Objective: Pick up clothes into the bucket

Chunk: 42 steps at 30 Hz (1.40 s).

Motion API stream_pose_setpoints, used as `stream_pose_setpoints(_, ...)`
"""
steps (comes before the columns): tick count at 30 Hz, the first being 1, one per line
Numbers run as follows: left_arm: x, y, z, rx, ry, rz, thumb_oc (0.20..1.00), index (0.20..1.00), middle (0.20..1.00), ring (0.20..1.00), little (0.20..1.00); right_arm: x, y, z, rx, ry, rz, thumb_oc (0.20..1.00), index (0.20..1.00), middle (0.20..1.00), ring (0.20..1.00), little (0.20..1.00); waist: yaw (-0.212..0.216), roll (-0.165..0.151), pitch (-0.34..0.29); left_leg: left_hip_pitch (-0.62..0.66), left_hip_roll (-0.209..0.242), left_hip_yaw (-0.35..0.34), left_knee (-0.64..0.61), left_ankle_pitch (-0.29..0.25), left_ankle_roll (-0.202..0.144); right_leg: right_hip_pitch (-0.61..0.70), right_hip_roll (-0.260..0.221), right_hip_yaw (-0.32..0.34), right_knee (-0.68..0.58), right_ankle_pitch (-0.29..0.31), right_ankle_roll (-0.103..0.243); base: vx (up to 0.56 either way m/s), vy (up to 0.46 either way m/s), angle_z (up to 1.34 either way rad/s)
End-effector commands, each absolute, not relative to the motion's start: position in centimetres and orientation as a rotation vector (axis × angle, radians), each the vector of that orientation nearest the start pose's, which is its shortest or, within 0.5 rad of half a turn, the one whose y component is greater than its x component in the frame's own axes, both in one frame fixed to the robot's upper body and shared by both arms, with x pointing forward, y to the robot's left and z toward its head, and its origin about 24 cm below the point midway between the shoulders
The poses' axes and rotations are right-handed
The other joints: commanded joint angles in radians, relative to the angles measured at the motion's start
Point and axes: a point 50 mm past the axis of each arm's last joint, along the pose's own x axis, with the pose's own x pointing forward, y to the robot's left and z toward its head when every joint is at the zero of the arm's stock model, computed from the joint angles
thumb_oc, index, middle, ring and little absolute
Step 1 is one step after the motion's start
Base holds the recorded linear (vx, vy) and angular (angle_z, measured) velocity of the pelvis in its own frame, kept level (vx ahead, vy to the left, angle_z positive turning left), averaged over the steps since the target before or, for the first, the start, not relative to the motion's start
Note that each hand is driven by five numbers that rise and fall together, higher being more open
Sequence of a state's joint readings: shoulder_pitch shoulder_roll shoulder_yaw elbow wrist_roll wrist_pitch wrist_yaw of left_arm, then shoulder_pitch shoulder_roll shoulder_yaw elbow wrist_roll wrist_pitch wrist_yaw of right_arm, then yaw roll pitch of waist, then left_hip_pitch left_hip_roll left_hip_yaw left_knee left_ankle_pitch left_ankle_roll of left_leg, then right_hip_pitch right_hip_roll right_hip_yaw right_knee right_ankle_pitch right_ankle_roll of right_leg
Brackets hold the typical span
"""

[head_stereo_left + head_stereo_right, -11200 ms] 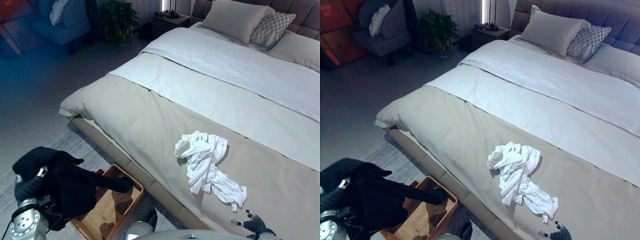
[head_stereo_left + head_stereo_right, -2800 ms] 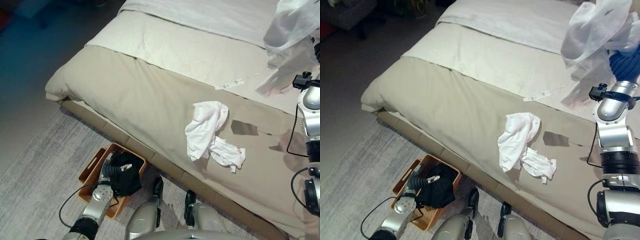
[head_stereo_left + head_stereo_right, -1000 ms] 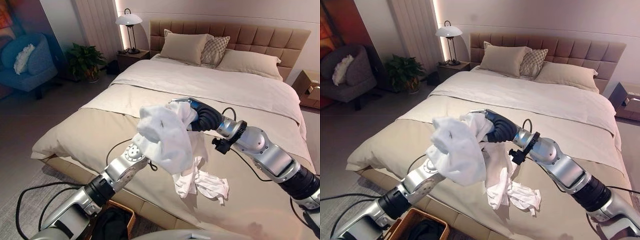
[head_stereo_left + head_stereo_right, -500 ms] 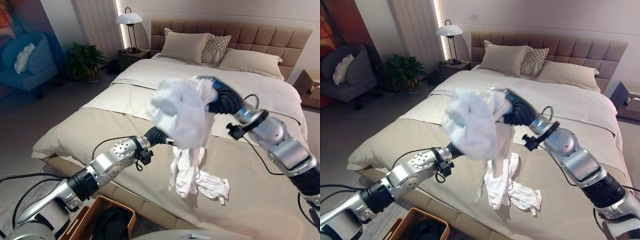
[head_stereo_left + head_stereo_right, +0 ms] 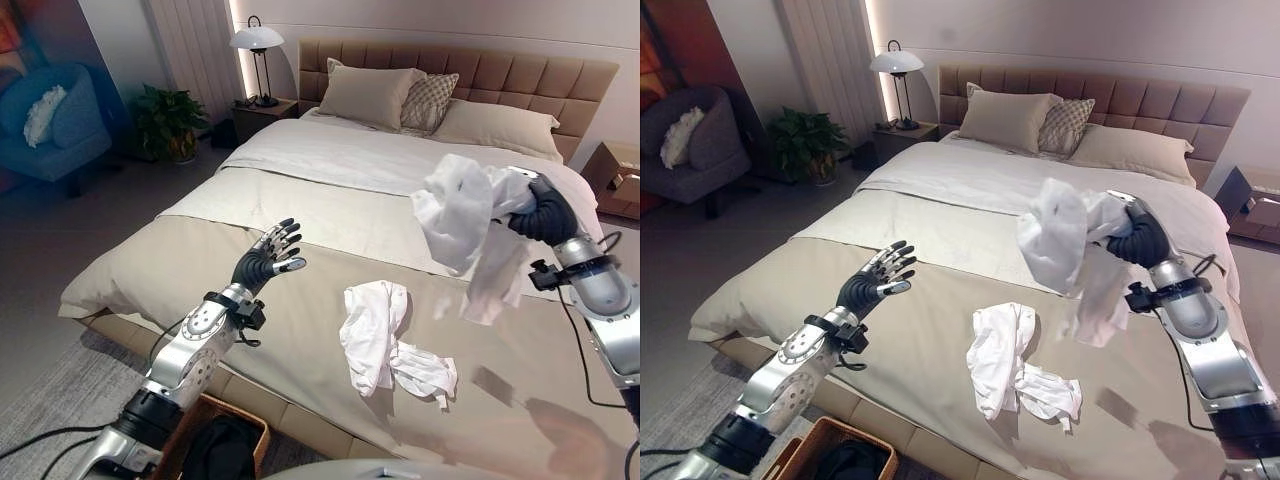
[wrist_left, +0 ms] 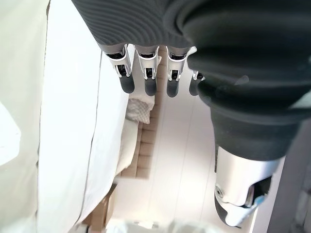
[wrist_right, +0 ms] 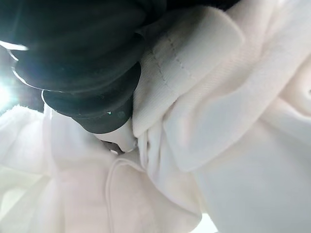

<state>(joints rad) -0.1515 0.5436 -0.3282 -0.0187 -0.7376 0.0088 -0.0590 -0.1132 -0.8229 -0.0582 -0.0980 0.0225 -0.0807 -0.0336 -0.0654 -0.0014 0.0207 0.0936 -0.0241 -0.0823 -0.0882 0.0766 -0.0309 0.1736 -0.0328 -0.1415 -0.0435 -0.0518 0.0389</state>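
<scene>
Half a second ago the white garment hung in mid-air between the two arms, with the left arm reaching under it. Now the right hand has carried it off to the right, above the far half of the bed, and the left hand has drawn back empty over the near left part of the cover.

The bed is broad, with a padded, panelled headboard, a smooth beige cover over its near half and a pale sheet folded back above that. Three soft pillows lean at the head, one with a fine check.

The held garment is soft woven cloth, bunched into a loose lump with a longer tail hanging down. In the right wrist view its stitched hem shows, and the cloth wraps so closely round the right hand that I cannot tell how the fingers sit.

A second white garment lies crumpled on the beige cover, in a long twisted heap.

The woven brown basket stands on the floor by the bed's near edge, with dark clothing in it.

The left hand's fingers are straight and spread, holding nothing.
</scene>
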Motion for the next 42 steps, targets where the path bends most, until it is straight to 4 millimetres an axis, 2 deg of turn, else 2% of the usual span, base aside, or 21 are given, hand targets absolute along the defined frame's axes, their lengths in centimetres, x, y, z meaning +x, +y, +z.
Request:
stream_pose_setpoints(1,28.0,16.1,10.0,-0.164,-0.093,-0.420,1.000,1.000,1.000,1.000,1.000,26.9,-27.0,19.9,-0.778,-0.479,-0.129,0.200,0.200,0.200,0.200,0.200,0.028,-0.044,-0.064,0.020,-0.010,0.056,0.044,-0.092,0.032,-0.058,-0.051,0.028,0.018,0.060,0.068,0.00,0.000,0.00)
stream_pose_setpoints(6,28.2,14.5,10.8,-0.181,-0.099,-0.515,1.000,1.000,1.000,1.000,1.000,27.5,-25.9,20.0,-0.761,-0.504,-0.104,0.200,0.200,0.200,0.200,0.200,0.025,-0.037,-0.062,0.022,-0.010,0.058,0.044,-0.091,0.031,-0.057,-0.050,0.030,0.017,0.060,0.068,0.00,0.000,0.00)
stream_pose_setpoints(10,28.3,12.0,12.7,-0.112,-0.134,-0.684,1.000,1.000,1.000,1.000,1.000,28.6,-24.3,20.7,-0.770,-0.537,-0.039,0.200,0.200,0.200,0.200,0.200,0.020,-0.026,-0.059,0.022,-0.010,0.058,0.045,-0.090,0.031,-0.058,-0.050,0.033,0.018,0.061,0.067,0.00,0.000,0.00)
stream_pose_setpoints(14,28.3,11.5,13.8,-0.036,-0.178,-0.724,1.000,1.000,1.000,1.000,1.000,28.9,-23.7,21.0,-0.761,-0.548,-0.018,0.200,0.200,0.200,0.200,0.200,0.019,-0.024,-0.056,0.013,-0.012,0.058,0.050,-0.082,0.032,-0.067,-0.051,0.034,0.020,0.069,0.066,-0.03,-0.002,0.00)
stream_pose_setpoints(16,28.4,11.2,16.6,0.187,-0.349,-0.733,1.000,1.000,1.000,1.000,1.000,29.1,-22.8,21.3,-0.743,-0.571,0.029,0.200,0.200,0.200,0.200,0.200,0.021,-0.019,-0.054,0.013,-0.014,0.058,0.053,-0.083,0.032,-0.068,-0.051,0.038,0.023,0.069,0.066,0.00,0.000,0.00)
stream_pose_setpoints(21,28.7,11.0,18.0,0.305,-0.466,-0.682,1.000,1.000,1.000,1.000,1.000,29.3,-21.4,21.6,-0.708,-0.603,0.080,0.200,0.200,0.200,0.200,0.200,0.024,-0.016,-0.049,0.014,-0.014,0.059,0.054,-0.085,0.033,-0.067,-0.050,0.045,0.026,0.065,0.064,0.00,-0.001,-0.01)
stream_pose_setpoints(24,28.7,10.7,17.7,0.304,-0.467,-0.682,1.000,1.000,1.000,1.000,1.000,29.3,-20.7,21.8,-0.690,-0.626,0.114,0.200,0.200,0.200,0.200,0.200,0.023,-0.013,-0.051,0.016,-0.014,0.062,0.055,-0.087,0.033,-0.068,-0.050,0.045,0.027,0.064,0.063,0.00,-0.002,-0.01)
stream_pose_setpoints(29,28.6,9.8,16.1,0.179,-0.385,-0.717,1.000,1.000,1.000,1.000,1.000,29.1,-19.6,22.1,-0.672,-0.653,0.154,0.200,0.200,0.200,0.200,0.200,0.020,-0.008,-0.053,0.020,-0.014,0.062,0.054,-0.087,0.033,-0.065,-0.050,0.044,0.025,0.064,0.062,0.00,0.000,0.00)
stream_pose_setpoints(30,28.5,9.0,15.1,0.096,-0.321,-0.755,1.000,1.000,1.000,1.000,1.000,29.1,-19.0,22.2,-0.661,-0.666,0.178,0.200,0.200,0.200,0.200,0.200,0.018,-0.006,-0.055,0.021,-0.014,0.061,0.054,-0.088,0.033,-0.063,-0.049,0.044,0.024,0.064,0.061,0.01,-0.008,-0.04)
stream_pose_setpoints(33,28.2,7.8,13.8,-0.024,-0.232,-0.805,1.000,1.000,1.000,1.000,1.000,28.9,-18.1,22.2,-0.636,-0.681,0.214,0.200,0.200,0.200,0.200,0.200,0.013,-0.002,-0.053,0.020,-0.013,0.061,0.057,-0.089,0.033,-0.062,-0.049,0.040,0.025,0.064,0.060,0.00,-0.007,-0.03)
stream_pose_setpoints(42,27.6,5.1,13.5,-0.079,-0.171,-0.922,1.000,1.000,1.000,1.000,1.000,28.4,-15.2,22.7,-0.597,-0.746,0.342,0.200,0.200,0.200,0.200,0.200,0.005,0.002,-0.049,0.016,-0.013,0.060,0.064,-0.090,0.035,-0.066,-0.050,0.043,0.028,0.063,0.060,0.00,-0.004,-0.02)
